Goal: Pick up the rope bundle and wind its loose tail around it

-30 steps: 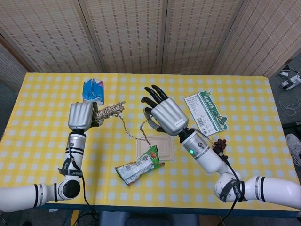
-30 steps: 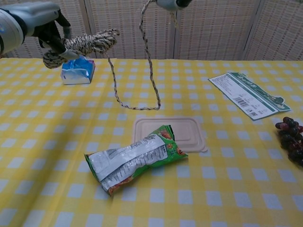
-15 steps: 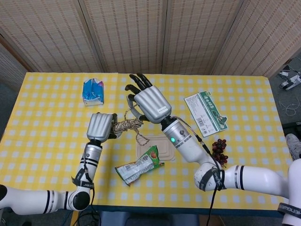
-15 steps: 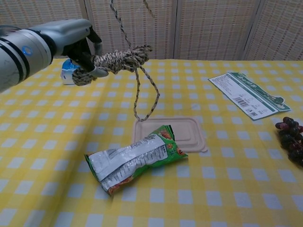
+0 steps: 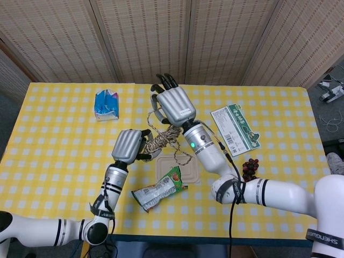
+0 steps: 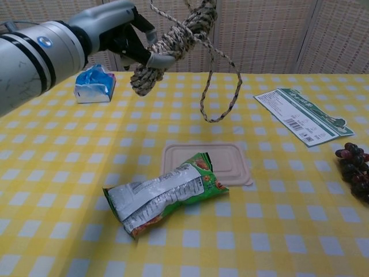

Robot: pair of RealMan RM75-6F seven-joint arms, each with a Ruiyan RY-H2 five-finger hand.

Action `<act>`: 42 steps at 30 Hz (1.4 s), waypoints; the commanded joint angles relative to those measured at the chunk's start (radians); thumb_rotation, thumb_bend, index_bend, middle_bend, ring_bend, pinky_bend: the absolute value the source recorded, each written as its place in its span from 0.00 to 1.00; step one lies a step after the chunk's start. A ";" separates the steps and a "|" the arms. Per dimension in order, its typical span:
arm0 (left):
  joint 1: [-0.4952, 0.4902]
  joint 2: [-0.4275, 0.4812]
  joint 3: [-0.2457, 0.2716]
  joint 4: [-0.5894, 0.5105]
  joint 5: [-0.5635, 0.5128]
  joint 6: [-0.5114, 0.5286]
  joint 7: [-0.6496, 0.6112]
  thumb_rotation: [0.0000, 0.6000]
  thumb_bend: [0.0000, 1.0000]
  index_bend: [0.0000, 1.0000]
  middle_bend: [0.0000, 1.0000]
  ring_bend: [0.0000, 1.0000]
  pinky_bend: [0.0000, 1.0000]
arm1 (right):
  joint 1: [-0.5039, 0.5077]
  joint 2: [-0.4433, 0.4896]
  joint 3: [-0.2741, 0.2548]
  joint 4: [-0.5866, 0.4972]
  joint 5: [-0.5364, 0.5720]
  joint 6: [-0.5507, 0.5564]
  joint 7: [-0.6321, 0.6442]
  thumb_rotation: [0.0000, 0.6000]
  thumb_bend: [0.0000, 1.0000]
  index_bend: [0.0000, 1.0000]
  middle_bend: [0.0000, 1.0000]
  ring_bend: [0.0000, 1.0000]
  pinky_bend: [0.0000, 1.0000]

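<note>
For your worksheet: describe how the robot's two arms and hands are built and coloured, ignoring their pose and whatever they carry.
Both arms are glossy white tubes with black rings at the joints. The left hand and right hand have ribbed silver-grey metal backs and black fingers. A thin black cable runs along each forearm, strapped on. The right wrist shows a small green light; the left forearm bears a small blue round mark.

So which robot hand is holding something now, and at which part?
The left robot hand grips the rope bundle at its lower end. Whether the right robot hand holds the tail cannot be told.

One rope bundle (image 6: 176,43), one snack bag (image 6: 163,192), one tray (image 6: 230,160), two hands.
</note>
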 commanded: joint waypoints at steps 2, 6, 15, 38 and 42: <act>0.026 -0.019 -0.027 0.013 0.108 -0.006 -0.146 0.83 0.27 0.78 0.90 0.70 0.50 | -0.005 0.009 -0.011 0.015 0.021 0.000 0.015 1.00 0.49 0.61 0.26 0.00 0.00; 0.041 -0.041 -0.035 0.051 0.197 0.016 -0.251 0.88 0.27 0.78 0.90 0.70 0.50 | -0.017 0.018 -0.019 0.024 0.026 0.002 0.043 1.00 0.49 0.61 0.26 0.00 0.00; 0.068 -0.078 -0.054 0.141 0.296 0.055 -0.398 1.00 0.27 0.78 0.90 0.70 0.50 | -0.054 0.022 -0.040 0.053 0.009 -0.022 0.146 1.00 0.50 0.61 0.26 0.00 0.00; 0.122 0.030 -0.157 0.154 0.145 -0.016 -0.433 1.00 0.27 0.78 0.90 0.70 0.50 | -0.118 -0.018 -0.211 0.134 -0.160 -0.084 0.180 1.00 0.50 0.61 0.26 0.00 0.00; 0.126 0.053 -0.185 0.142 0.095 -0.029 -0.432 1.00 0.27 0.78 0.90 0.70 0.50 | -0.124 -0.031 -0.239 0.137 -0.185 -0.093 0.164 1.00 0.50 0.61 0.26 0.00 0.00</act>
